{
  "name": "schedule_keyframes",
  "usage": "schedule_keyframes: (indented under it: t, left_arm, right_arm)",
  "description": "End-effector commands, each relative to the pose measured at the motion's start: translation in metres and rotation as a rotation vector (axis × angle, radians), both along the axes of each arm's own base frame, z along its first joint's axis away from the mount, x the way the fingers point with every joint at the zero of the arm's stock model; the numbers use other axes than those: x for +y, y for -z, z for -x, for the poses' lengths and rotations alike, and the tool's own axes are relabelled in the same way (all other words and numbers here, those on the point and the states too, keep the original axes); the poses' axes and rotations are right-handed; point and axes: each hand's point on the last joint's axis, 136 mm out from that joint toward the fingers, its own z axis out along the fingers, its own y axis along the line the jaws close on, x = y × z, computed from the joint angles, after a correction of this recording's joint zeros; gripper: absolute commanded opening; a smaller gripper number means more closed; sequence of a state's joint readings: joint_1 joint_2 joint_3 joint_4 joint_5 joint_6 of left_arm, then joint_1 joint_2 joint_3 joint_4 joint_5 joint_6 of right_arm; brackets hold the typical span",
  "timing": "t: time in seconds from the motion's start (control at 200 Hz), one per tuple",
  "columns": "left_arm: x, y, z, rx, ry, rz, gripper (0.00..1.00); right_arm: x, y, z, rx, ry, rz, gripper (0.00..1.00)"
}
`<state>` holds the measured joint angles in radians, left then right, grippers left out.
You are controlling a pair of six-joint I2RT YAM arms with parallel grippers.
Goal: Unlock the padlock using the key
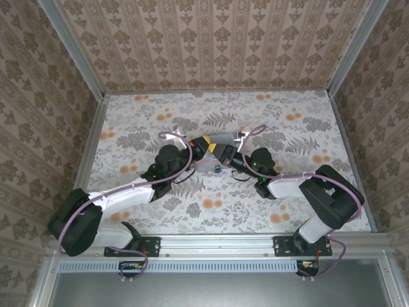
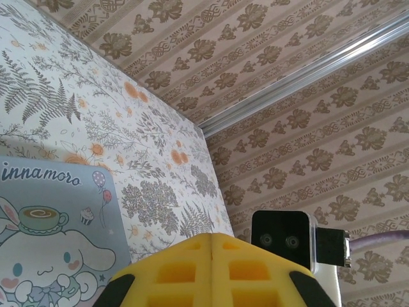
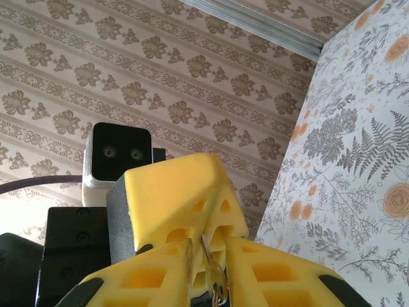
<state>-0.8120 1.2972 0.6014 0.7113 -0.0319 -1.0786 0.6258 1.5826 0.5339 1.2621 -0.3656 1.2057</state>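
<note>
On the table [image 1: 134, 121], centre: my arms meet over the Cinnamoroll box [image 2: 51, 236].
Left gripper [image 2: 211, 244]: pads pressed together, the key held between.
Right gripper [image 3: 208, 251]: part open around the key [image 3: 216, 288], about to take it.
Padlock [image 1: 218, 170]: teal speck by the box, probably.

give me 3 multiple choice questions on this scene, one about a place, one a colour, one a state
1. In the left wrist view, where is the pastel-blue cartoon-printed box?
A lower left
B upper right
C top centre

2. What colour are the right gripper foam fingers?
A red
B yellow
C green

3. The thin metal key is
A lying flat on the table
B pinched in the left gripper
C inside the box

Answers:
1 A, it sits in that corner.
2 B, both fingers show yellow in the right wrist view.
3 B, it sticks out from the left gripper's closed fingers.
</note>
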Motion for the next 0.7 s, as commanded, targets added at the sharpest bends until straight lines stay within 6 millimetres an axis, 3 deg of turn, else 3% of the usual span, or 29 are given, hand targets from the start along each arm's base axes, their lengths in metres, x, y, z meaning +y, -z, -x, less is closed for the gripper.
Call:
schedule_keyframes:
  t: [0.0,0.315,0.695]
  left_arm:
    - [0.0001,-0.002,-0.0016,-0.014,-0.015,0.02,0.0]
    - [0.0008,-0.0019,-0.0016,-0.016,-0.021,0.02,0.0]
    - [0.0011,-0.0026,-0.0031,-0.02,-0.026,0.018,0.0]
  right_arm:
    - [0.0016,-0.0047,0.0032,-0.025,-0.008,-0.024,0.26]
    - [0.0004,0.0003,0.0041,-0.016,-0.005,-0.016,0.21]
    - [-0.0004,0.0028,0.0063,-0.011,-0.007,-0.014,0.24]
